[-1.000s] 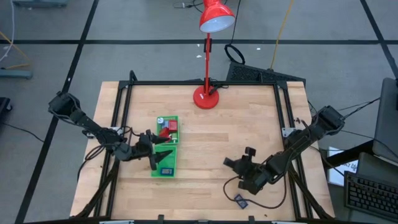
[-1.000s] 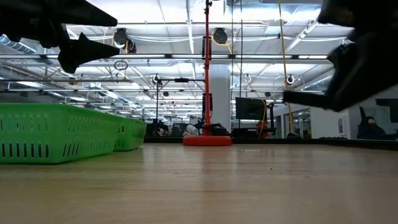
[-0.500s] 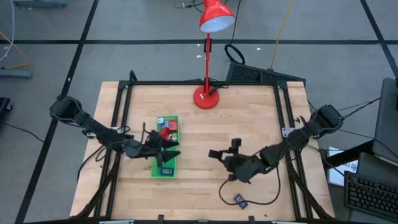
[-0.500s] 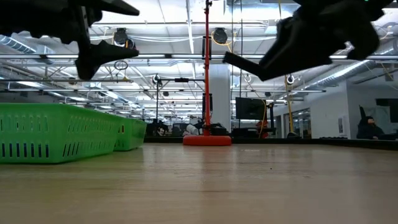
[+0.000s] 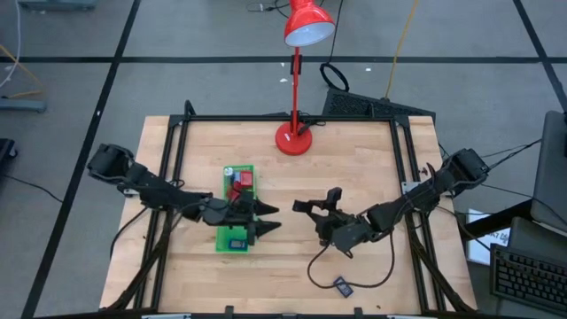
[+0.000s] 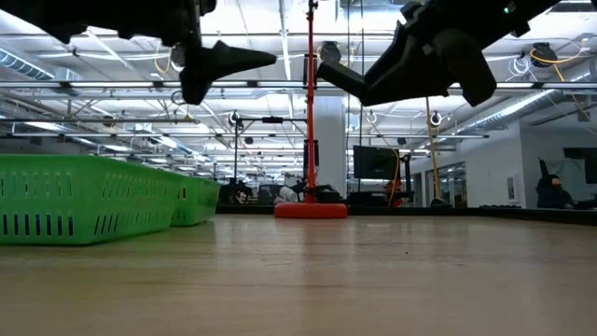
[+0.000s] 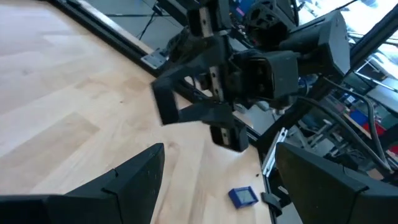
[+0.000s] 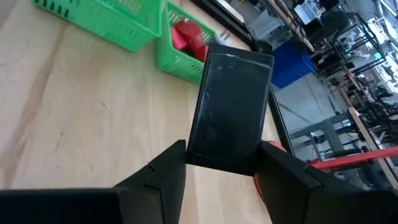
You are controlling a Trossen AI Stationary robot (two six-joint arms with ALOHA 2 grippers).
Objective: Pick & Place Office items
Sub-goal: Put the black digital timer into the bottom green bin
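My right gripper (image 5: 304, 209) hovers above the table's middle, shut on a dark rectangle (image 8: 230, 115). My left gripper (image 5: 269, 219) is open and held in the air just right of the green tray (image 5: 223, 237), its fingertips facing the right gripper a short gap away. The left wrist view shows the right gripper (image 7: 186, 109) straight ahead. Red blocks (image 5: 237, 183) and a dark rectangle with a blue face (image 5: 236, 242) lie in the tray. A second blue-faced rectangle (image 5: 342, 284) lies flat on the table near its near edge. My right gripper pinches the dark rectangle between its two fingers (image 8: 165, 171) at one short end (image 8: 219, 158). The rest of the piece sticks out past the fingertips toward the tray. It is lifted clear of the table, as the low view shows (image 6: 340, 79).
A tall red desk lamp stands on its base (image 5: 293, 138) at the far edge. The tray's green wall (image 6: 84, 201) rises at the left in the low view. A black frame (image 5: 174, 151) borders the tabletop. Bare wood (image 5: 363, 168) lies at the far right.
My right gripper has swung from the near right up and toward the table's left, to the middle. My left gripper has travelled from over the tray toward the right, past its right edge. The two now face each other closely. The blue-faced rectangle on the table has not moved.
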